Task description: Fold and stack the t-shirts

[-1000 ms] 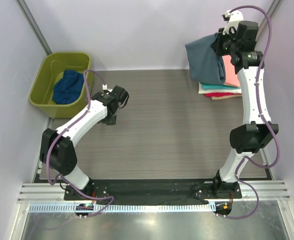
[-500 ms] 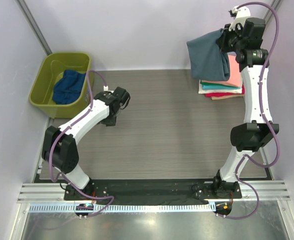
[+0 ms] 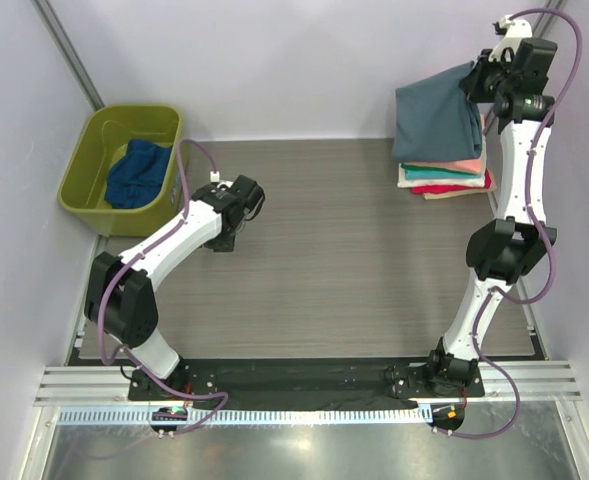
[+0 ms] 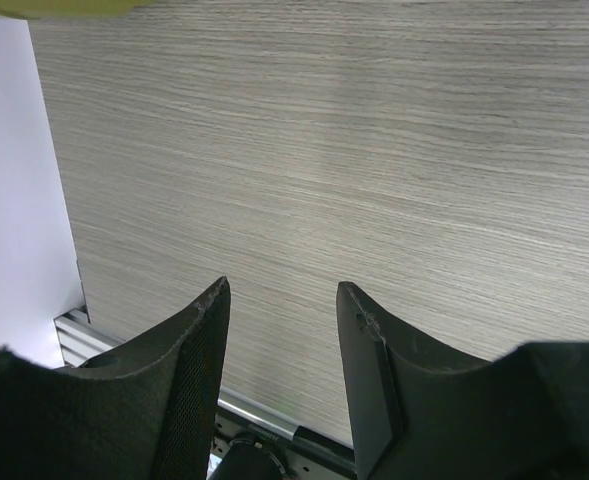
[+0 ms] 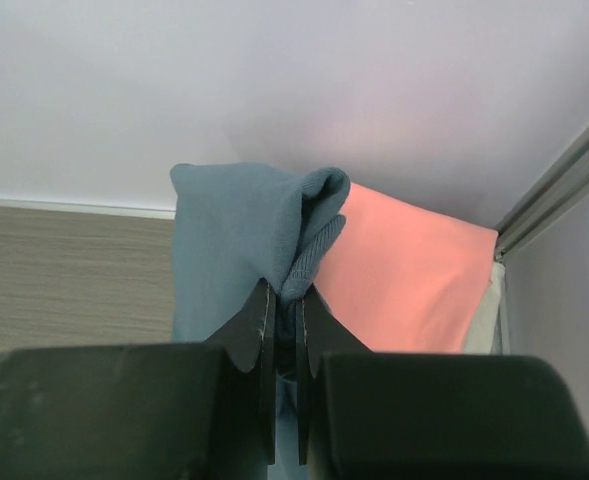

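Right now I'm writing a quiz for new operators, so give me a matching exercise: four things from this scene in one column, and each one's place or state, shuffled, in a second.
Column one
1. grey-blue t-shirt
2. navy t-shirt
3. salmon pink t-shirt
4. left gripper

Column two
A. in the olive-green tub
B. open, empty, over the table
C. pinched in the right gripper
D. top of the stack

Pairs: 1-C, 2-A, 3-D, 4-B.

Robot lab test cell, wood-grain table (image 3: 344, 270) was boxed in by plain pale walls (image 3: 274, 60), cabled left arm (image 3: 164, 245) and right arm (image 3: 519, 200) were bolted to an aluminium rail (image 3: 74, 385), olive plastic tub (image 3: 74, 172) sat in a corner
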Motion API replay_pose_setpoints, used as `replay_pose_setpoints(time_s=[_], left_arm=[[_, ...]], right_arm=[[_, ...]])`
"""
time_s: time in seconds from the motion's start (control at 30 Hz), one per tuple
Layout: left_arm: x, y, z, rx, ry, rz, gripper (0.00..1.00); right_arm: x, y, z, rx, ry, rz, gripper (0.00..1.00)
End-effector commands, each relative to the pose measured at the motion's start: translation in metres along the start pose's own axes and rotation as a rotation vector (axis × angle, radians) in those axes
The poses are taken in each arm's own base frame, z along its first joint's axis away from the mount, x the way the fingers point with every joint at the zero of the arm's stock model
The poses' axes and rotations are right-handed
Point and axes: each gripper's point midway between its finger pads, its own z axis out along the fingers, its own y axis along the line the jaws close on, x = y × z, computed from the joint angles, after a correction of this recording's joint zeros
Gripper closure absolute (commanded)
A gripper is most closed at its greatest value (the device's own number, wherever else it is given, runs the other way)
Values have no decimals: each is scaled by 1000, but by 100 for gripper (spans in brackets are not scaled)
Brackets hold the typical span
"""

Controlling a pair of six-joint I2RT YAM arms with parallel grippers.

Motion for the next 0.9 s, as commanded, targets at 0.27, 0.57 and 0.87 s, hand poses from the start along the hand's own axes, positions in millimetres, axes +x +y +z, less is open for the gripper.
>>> replay_pose_setpoints(time_s=[0.27,0.57,0.87], left_arm=[[-4,4,-4,-32,-36,-21,52],[-3,3,-3,-50,-32,-9,52],[-4,3,-3,-46,-35,-11,51]], right_arm=[[-16,-67,23,67,-134,37,99],[32,-129,72,188,-147,133,99],[107,-157,111,257,-61,161,99]])
